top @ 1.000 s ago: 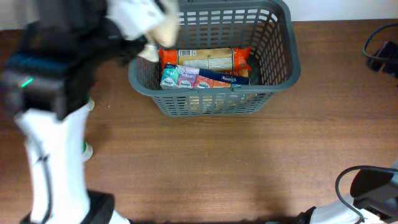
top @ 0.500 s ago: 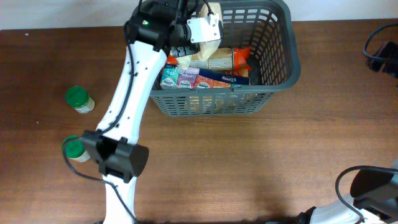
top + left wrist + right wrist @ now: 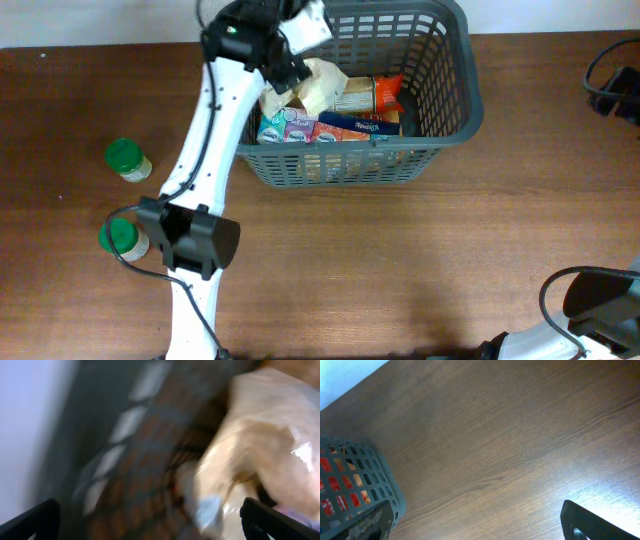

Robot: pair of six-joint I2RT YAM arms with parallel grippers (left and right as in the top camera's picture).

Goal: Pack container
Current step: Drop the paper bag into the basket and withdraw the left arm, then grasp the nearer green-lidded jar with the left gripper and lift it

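The container (image 3: 455, 118), a large dark grey slotted basket, stands at the back of the table. Inside it lie a beige bag (image 3: 322, 84), an orange packet (image 3: 372, 94), a blue packet (image 3: 362, 125) and tissue packs (image 3: 290, 128). My left gripper (image 3: 293, 50) hovers over the basket's back left corner, open. In the blurred left wrist view its fingers are spread wide around nothing (image 3: 150, 527), with the beige bag (image 3: 265, 445) loose just to the right and the basket wall (image 3: 120, 430) on the left. My right gripper (image 3: 480, 529) is open over bare wood, beside the container (image 3: 355, 485).
Two green-lidded jars (image 3: 126, 159) (image 3: 121, 238) stand on the table left of the basket, close to the left arm's base (image 3: 190, 240). A black cable (image 3: 610, 85) lies at the right edge. The right arm (image 3: 600, 305) sits at the front right corner.
My left gripper has opened and let go of the beige bag, which now lies in the basket's left part. The left arm swung in over the basket. The right arm is unmoved.
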